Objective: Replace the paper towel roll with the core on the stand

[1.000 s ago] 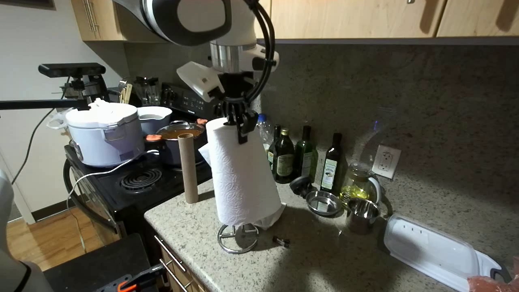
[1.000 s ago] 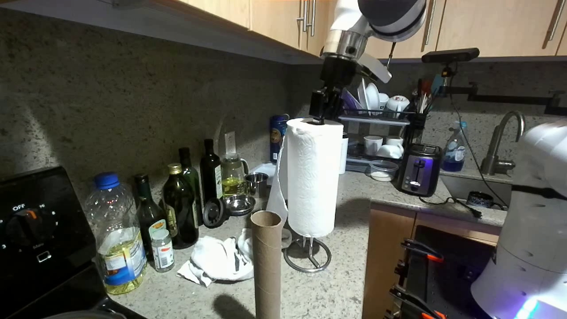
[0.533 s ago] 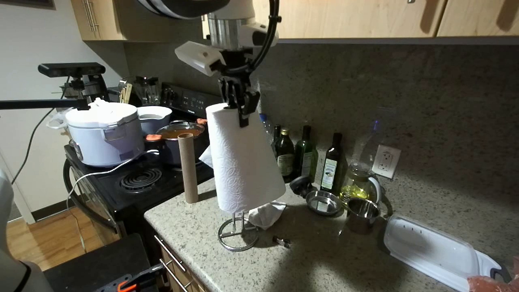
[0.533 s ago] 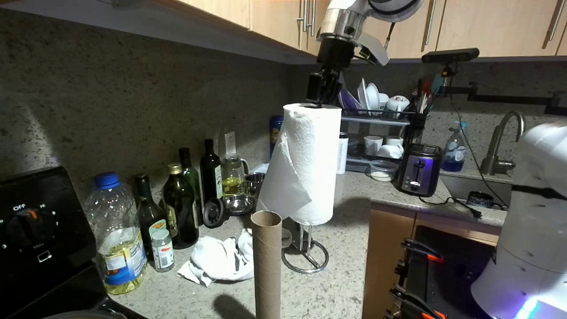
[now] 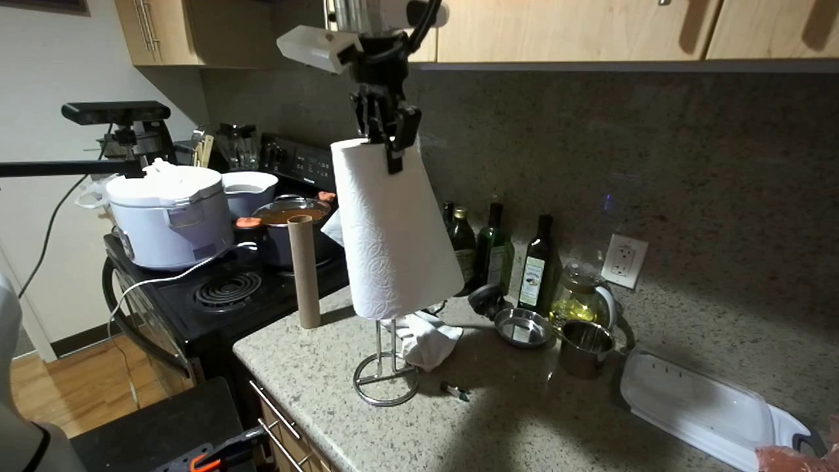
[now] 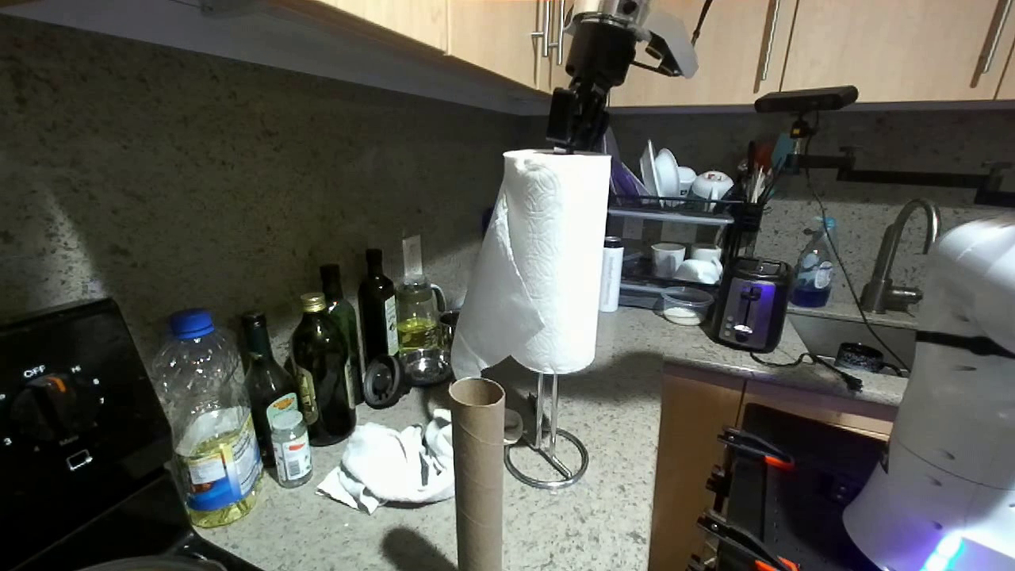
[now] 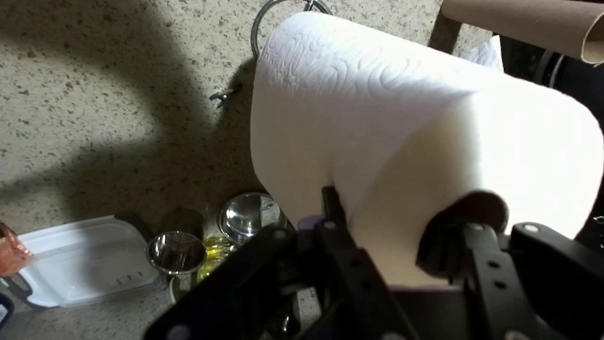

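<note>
White embossed paper fills my grip: with 2 fingers [image 7: 351, 252] my gripper [image 7: 387, 230] pinches the top wall of the paper towel roll [image 6: 563, 262], 1 finger down in the hollow centre and the other against the outside. The roll hangs close to upright, clear above the ring base of the stand [image 6: 553, 416], and a loose sheet [image 6: 498, 293] flares out from its side. From that base 2 thin upright metal wires rise to the roll's underside and vanish there; I cannot tell how far inside they reach. The core [image 5: 303, 272], bare brown cardboard, stands upright on the counter [image 5: 328, 387] in both exterior views, apart from the stand and near the stove [image 5: 177, 308]. Near the base I see a crumpled white cloth [image 6: 396, 464] and a small dark object [image 5: 454, 391], too small to name. Farther back stand dark bottles [image 5: 495, 246] and a jug [image 5: 577, 308], and just beside the jug are a shallow steel bowl [image 5: 522, 326] and a steel cup [image 5: 585, 351].
</note>
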`<state>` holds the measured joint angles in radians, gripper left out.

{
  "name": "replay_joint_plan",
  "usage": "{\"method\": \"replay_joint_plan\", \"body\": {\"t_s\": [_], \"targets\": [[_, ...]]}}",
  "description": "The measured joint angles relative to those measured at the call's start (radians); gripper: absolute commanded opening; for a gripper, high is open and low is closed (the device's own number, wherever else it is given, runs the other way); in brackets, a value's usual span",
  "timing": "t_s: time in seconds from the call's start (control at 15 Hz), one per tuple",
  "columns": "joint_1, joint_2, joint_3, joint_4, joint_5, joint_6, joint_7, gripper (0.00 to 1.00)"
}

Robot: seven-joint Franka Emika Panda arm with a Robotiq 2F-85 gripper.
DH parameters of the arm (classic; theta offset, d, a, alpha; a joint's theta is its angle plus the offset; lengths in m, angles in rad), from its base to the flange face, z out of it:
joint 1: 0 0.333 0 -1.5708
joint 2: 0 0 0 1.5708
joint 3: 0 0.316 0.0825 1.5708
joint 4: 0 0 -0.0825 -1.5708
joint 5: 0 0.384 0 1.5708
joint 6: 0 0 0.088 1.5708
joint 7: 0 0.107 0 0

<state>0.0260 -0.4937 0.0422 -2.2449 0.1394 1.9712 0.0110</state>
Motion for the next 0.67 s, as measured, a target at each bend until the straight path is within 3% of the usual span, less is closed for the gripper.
{"method": "replay_joint_plan", "body": {"t_s": [0.67], "targets": [[0.01,-0.022,0.016,0.109,-0.02,-0.057,0.0,0.09]]}}
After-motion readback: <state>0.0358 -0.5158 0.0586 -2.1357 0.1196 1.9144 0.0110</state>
